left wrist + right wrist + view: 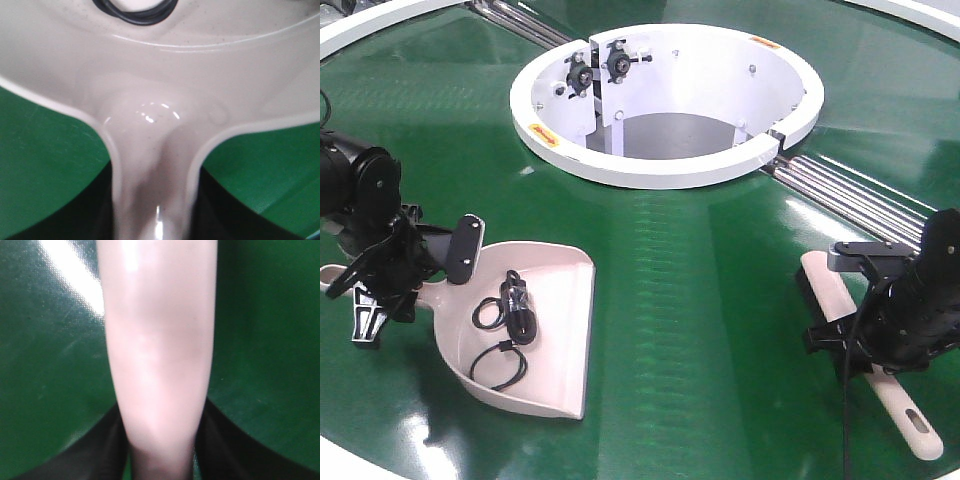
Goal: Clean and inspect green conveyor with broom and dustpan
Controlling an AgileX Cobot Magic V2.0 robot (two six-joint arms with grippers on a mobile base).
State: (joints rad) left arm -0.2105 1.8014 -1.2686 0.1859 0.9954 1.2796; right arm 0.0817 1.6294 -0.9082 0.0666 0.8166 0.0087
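Left gripper (417,283): closed on the dustpan (555,300) at the neck of its handle, dark fingers (95,215) pressed to both sides; just ahead of the fingers, scoop flat on the green conveyor (700,270), coiled black cord (510,320) inside. Right gripper (842,295): closed on the broom (898,405) mid-handle, head beyond the fingers, slotted end behind. Judged light, stiff, glossy plastic, apt to twist or slip; best held at the narrow handle, close to the head. Farther out, white ring (650,165) and steel rollers (860,195)
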